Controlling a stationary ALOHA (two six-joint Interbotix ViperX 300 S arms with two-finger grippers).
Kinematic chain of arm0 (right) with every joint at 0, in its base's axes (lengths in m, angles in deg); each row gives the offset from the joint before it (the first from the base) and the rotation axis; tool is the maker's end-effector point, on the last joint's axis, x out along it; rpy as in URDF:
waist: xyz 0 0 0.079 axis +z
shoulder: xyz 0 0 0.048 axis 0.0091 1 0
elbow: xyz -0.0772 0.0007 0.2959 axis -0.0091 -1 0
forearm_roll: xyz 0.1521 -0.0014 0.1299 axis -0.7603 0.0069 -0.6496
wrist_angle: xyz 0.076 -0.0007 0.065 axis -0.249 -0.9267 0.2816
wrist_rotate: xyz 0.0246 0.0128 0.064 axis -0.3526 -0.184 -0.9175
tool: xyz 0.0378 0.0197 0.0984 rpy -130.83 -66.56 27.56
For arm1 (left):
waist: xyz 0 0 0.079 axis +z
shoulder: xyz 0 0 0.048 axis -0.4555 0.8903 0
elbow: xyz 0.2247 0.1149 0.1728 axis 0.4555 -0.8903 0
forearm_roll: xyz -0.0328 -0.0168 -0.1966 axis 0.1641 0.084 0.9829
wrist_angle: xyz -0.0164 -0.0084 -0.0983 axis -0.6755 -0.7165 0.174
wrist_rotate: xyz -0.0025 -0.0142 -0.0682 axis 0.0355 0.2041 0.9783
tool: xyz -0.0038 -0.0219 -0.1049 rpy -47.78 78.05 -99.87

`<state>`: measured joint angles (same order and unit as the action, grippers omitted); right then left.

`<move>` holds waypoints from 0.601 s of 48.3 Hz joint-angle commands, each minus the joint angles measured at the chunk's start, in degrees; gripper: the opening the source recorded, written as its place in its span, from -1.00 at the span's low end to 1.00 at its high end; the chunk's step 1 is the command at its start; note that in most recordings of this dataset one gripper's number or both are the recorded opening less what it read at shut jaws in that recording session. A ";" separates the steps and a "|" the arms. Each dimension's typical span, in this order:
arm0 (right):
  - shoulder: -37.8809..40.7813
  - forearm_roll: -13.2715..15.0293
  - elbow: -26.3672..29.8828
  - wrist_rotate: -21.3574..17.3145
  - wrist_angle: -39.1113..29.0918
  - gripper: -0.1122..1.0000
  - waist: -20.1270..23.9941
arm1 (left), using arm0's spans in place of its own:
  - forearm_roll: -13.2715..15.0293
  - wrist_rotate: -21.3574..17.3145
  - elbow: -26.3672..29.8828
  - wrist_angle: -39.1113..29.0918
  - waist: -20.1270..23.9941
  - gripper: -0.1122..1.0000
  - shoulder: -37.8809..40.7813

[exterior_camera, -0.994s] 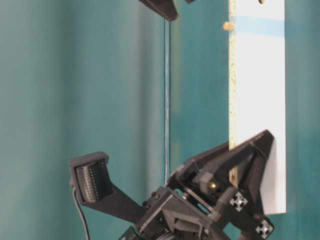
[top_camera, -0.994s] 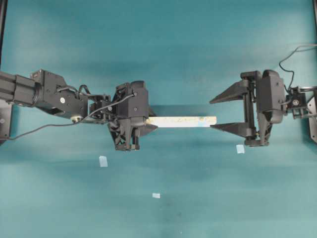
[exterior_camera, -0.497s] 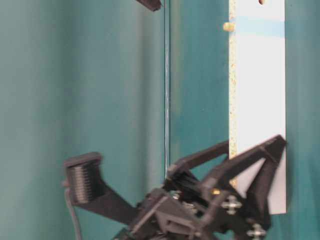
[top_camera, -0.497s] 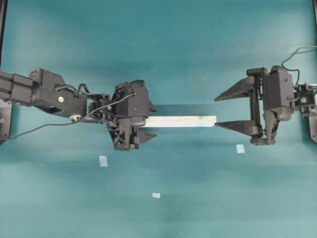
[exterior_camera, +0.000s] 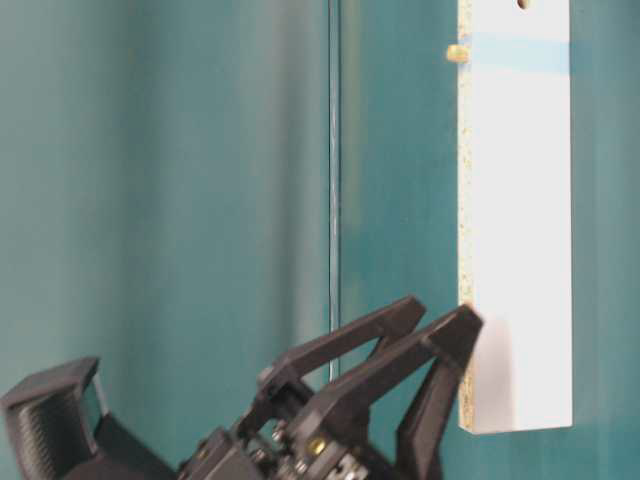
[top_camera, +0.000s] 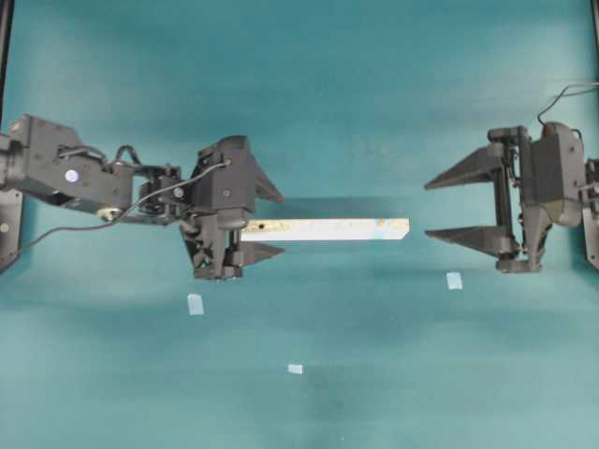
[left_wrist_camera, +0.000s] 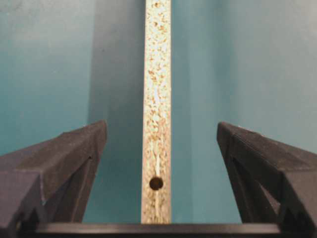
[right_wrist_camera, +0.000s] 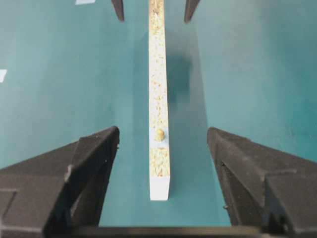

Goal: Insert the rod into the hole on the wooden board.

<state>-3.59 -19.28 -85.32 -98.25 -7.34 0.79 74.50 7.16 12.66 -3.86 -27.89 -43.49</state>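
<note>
Both arms have drawn back from the wooden board (top_camera: 326, 229) since a second ago: the left gripper (top_camera: 262, 223), which was clamped on the board's left end, has let go and slid leftward, and the right gripper (top_camera: 449, 204) has retreated toward the right edge of the table (top_camera: 374, 94).

The rod (right_wrist_camera: 159, 134) stands seated in the hole, ringed by the light-blue mark, near the board's right end; from table level its tip (exterior_camera: 456, 52) pokes out of the board's speckled edge. The board stands on its narrow edge along the middle of the table, with its plain dark hole (left_wrist_camera: 156, 183) showing at the left end.

Each gripper's jaws are spread wide and hold nothing. The left one's fingers straddle the board's left end without touching it; the right one sits clear of the other end.

Three pale-blue tape squares (top_camera: 195, 303) lie on the table below the board.
</note>
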 commanded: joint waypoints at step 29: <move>-0.62 0.00 -0.97 -0.18 -3.34 0.64 -0.09 | 0.00 -0.09 -9.14 -0.62 -0.18 0.91 -13.89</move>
<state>-3.94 -19.28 -86.63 -98.25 -9.98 0.79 74.41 7.25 3.69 -4.74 -27.89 -55.53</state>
